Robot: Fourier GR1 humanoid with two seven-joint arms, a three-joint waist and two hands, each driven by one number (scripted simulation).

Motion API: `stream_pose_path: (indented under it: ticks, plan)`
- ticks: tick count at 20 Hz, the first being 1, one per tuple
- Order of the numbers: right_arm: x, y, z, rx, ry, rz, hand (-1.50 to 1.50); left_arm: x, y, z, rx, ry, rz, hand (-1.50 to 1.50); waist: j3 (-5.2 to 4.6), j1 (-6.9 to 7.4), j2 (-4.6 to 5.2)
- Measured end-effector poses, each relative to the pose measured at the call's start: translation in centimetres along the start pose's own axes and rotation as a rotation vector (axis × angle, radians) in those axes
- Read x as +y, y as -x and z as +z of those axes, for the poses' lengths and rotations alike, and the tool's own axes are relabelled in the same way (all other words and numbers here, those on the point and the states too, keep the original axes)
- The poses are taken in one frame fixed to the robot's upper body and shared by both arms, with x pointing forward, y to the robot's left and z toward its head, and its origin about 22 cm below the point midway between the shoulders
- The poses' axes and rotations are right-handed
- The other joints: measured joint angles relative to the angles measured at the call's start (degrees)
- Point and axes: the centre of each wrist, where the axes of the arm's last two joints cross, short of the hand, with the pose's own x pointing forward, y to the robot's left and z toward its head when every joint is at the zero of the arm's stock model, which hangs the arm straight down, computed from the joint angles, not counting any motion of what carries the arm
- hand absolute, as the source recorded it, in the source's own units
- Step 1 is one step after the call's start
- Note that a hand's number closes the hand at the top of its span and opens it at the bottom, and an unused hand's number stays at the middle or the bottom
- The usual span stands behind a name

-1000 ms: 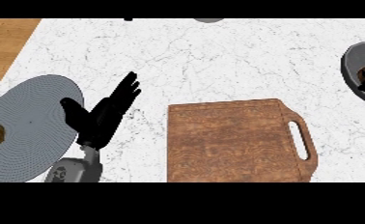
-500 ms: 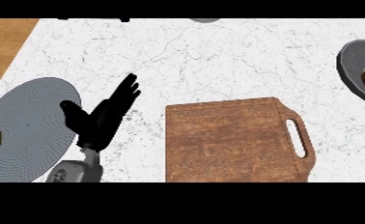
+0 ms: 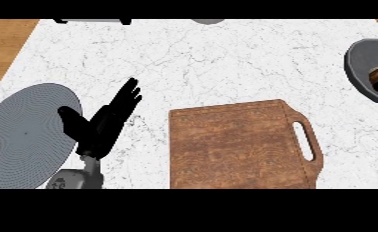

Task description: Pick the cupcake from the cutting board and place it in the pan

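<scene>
The left hand [image 3: 100,128] is resting near the counter's [image 3: 221,66] left edge beside the grey plate [image 3: 29,131], fingers [image 3: 129,95] spread straight, while a brown piece, likely the cupcake [image 3: 373,80], is sitting in the pan [image 3: 351,65] at the right edge.

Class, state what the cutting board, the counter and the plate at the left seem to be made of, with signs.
Cutting board: apparently wood, matte; brown grain.
Counter: likely marble-like stone; white, grey veins.
Plate: unclear, maybe ceramic or metal; grey, fine concentric rings.
</scene>
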Motion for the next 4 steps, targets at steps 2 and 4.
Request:
stream_pose_path:
  ticks: [2, 4]
  plan:
    - [-0.40, -0.12, 0.30, 0.004, -0.004, 0.008, -1.50, -0.01, 0.03, -0.03, 0.000, -0.003, 0.003, 0.00, 0.01, -0.23, -0.02]
    - [-0.62, -0.12, 0.55, 0.009, -0.012, 0.014, -1.50, 0.09, -0.06, 0.03, 0.000, -0.006, 0.000, 0.00, 0.02, -0.27, -0.11]
